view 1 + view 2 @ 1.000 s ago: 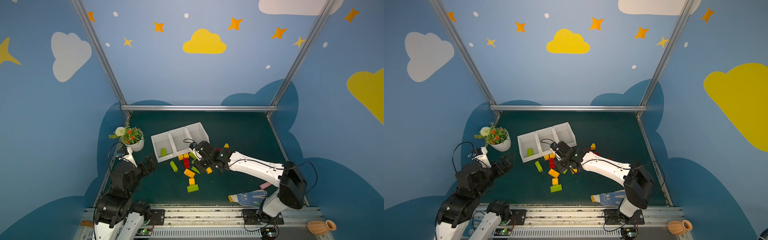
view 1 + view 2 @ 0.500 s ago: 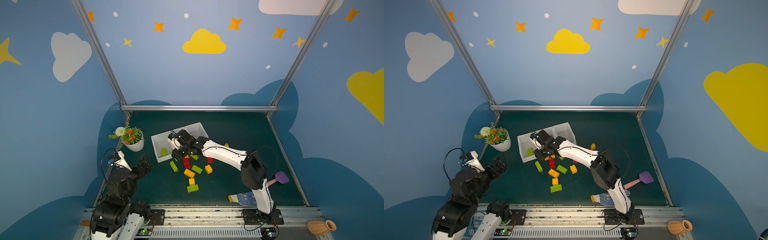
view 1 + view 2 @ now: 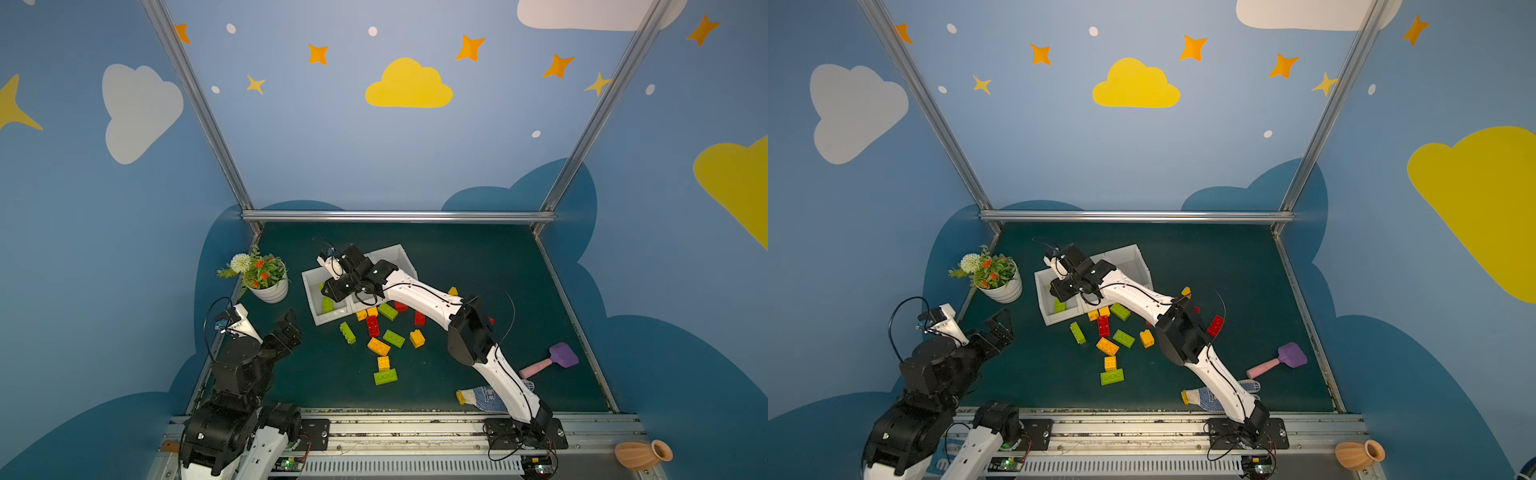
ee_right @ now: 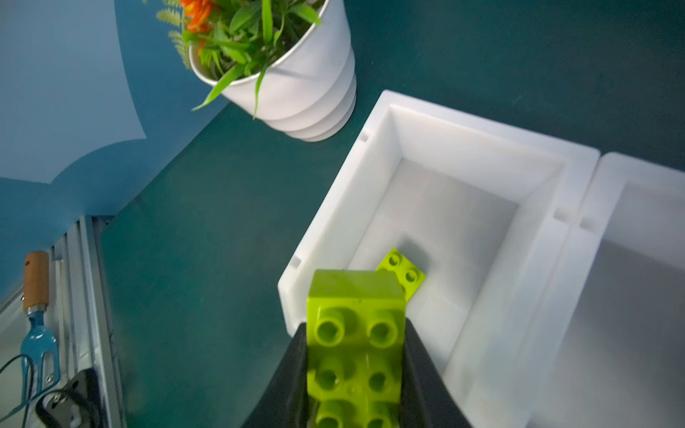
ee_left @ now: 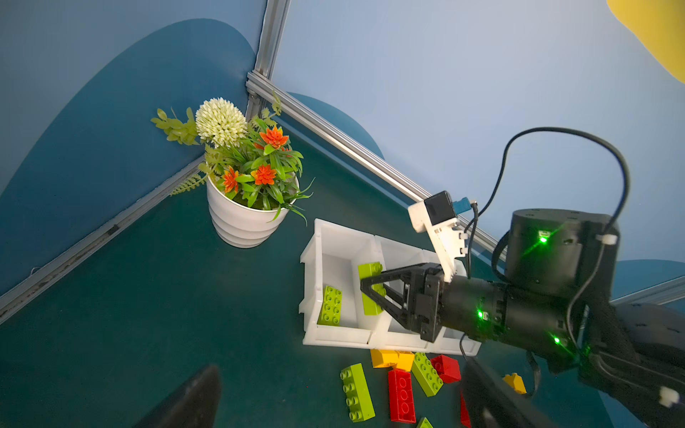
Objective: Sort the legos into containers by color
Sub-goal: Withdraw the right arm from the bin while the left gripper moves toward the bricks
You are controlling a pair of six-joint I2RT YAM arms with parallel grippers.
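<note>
We squeeze a green brick (image 4: 352, 292) in our right gripper (image 4: 356, 344) just over a white bin (image 4: 463, 148), one other green brick (image 4: 402, 270) lies below, and our left gripper (image 3: 290, 326) gapes wide.

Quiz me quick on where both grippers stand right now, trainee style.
1. True or false: the left gripper is shut on a brick.
2. What colour is the held brick in the right gripper? A red, B green, C yellow.
3. How many bricks already lie in the end bin by the pot?

Key
1. False: it is open and holds nothing.
2. B.
3. One, a loose green brick.
</note>
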